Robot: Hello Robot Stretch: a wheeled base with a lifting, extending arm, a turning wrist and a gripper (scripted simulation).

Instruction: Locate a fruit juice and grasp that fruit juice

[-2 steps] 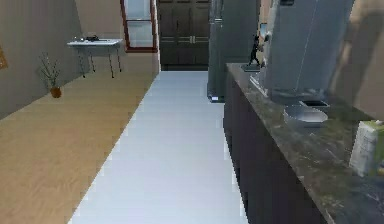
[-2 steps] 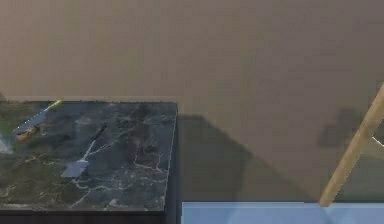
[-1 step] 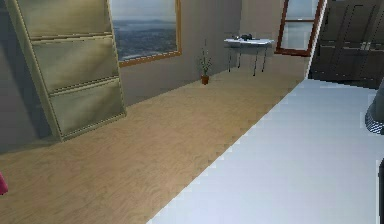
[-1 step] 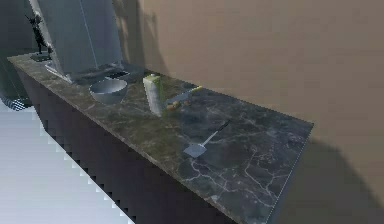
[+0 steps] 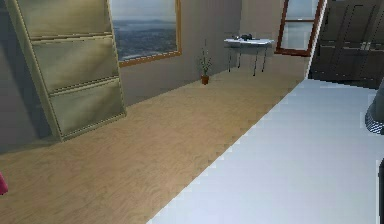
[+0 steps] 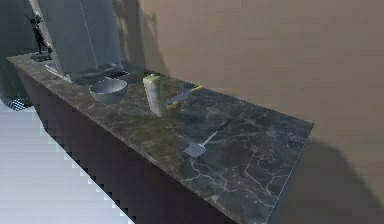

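A pale upright carton with a green top, shaped like a fruit juice pack, stands on the dark marble tabletop. It is between a grey bowl toward the arm side view's left and a thin yellow-green thing too small to name; where it lies relative to the fingers, and how the fingers stand, I cannot tell. A tall metal appliance is cut off at the top edge, and the count is one carton, one bowl, one thin thing and one flat-headed utensil lying farther right.

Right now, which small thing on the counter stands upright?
The pale carton with the green top; the grey bowl sits low and the spatula lies flat.
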